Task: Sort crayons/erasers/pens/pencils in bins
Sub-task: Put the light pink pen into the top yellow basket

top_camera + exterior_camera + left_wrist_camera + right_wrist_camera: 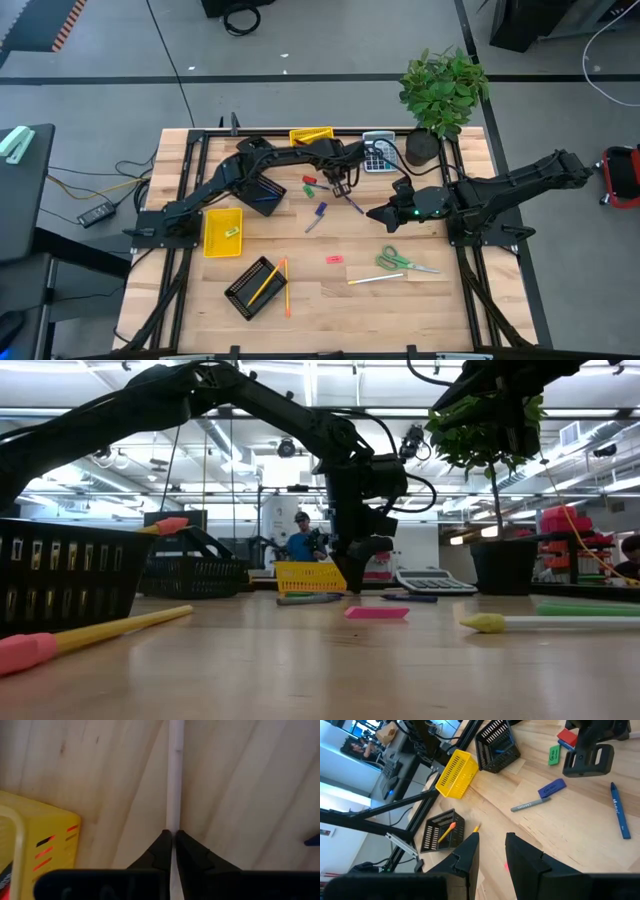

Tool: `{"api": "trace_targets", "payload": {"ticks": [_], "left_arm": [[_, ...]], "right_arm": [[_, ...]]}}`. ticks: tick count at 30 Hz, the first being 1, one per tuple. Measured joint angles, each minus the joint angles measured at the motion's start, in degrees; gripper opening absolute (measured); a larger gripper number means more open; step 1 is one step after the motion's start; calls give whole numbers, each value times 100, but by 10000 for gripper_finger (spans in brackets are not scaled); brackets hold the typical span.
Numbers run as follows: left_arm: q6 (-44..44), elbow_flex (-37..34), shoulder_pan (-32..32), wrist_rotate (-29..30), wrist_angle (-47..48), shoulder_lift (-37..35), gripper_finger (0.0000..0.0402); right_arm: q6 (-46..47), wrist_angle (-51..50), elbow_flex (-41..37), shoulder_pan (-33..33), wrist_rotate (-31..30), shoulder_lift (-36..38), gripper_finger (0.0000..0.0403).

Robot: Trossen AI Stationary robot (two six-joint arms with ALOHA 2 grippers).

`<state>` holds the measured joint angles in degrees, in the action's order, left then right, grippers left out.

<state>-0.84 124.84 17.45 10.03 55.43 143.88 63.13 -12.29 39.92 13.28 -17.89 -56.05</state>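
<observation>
My left gripper [340, 186] reaches down to the table's far middle, shut on a slim white stick [175, 775] that runs away from the fingers along the wood. Whether it is a pen or a pencil I cannot tell. My right gripper [492, 845] hovers open and holds nothing, right of centre [376, 213]. A blue pen [618, 810] lies just beside the left gripper. A blue eraser [552, 788] and a grey pen [530, 805] lie flat nearby, as do a green eraser [553, 754] and a red one [566, 736]. The bins are two yellow ones [311, 135] [222, 230] and two black mesh ones [265, 192] [255, 287]. My left gripper pinches the white stick between its two fingertips [161, 846], on the stick's two long sides [173, 822]. The fingers come from above, pointing steeply down. The stick runs on past them over the tabletop; whether it rests on the wood or is lifted, I cannot tell.
A grey calculator [378, 152] and a potted plant [440, 95] stand at the far right. Green-handled scissors [400, 262], a pink eraser [334, 259] and a pale stick [375, 279] lie toward the near edge. A pencil sticks out of the near mesh bin [268, 283].
</observation>
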Motion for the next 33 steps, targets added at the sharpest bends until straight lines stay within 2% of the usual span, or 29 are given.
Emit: {"api": "trace_targets", "payload": {"ticks": [7, 15, 20, 23, 26, 28, 33], "left_arm": [[4, -16, -7, -625, 81, -227, 7], [330, 1, 124, -618, 170, -871, 12], [409, 9, 297, -619, 267, -954, 7], [412, 7, 352, -726, 427, -954, 26], [498, 5, 339, -799, 664, -978, 53], [611, -4, 352, -845, 877, -1088, 64], [648, 0, 448, -1111, 1114, -1672, 63]], "right_arm": [[-37, -4, -2, 0, 0, 0, 101], [-54, 16, -2, 2, 0, 0, 101], [-139, 11, -2, -10, 0, 2, 101], [-377, 8, 17, -55, 6, 2, 101], [-1261, -388, 360, -132, 44, -48, 101], [-1728, -1114, 758, -285, 36, -107, 101], [-3001, -2733, 1889, -962, -27, -535, 101]]}}
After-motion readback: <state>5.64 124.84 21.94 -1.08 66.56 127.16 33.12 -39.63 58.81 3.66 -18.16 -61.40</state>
